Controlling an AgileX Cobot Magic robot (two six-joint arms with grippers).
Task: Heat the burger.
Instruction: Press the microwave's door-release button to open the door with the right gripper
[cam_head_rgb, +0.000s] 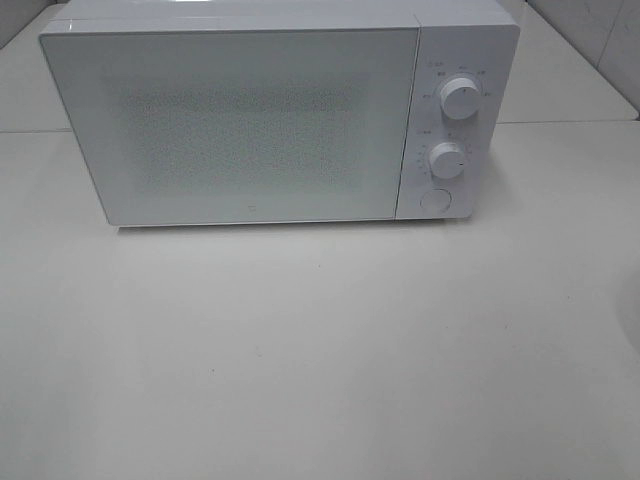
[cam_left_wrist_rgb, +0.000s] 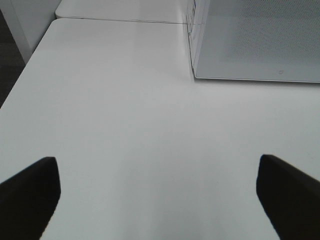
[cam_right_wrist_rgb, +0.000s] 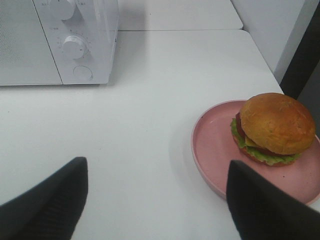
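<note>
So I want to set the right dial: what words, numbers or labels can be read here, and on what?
No text can be read.
Marks around the upper knob of the microwave: too small, blurred.
Marks around the lower knob: too small, blurred.
A tiny mark low on the door: unreadable.
The burger and pink plate: no text.

We show the left gripper (cam_left_wrist_rgb: 157, 180) and the right gripper (cam_right_wrist_rgb: 155, 185), each with jaws spread wide about its own midline.

The plate (cam_right_wrist_rgb: 215, 145) is cut off at the edge, and the dial markings (cam_head_rgb: 452, 70) look illegible.
</note>
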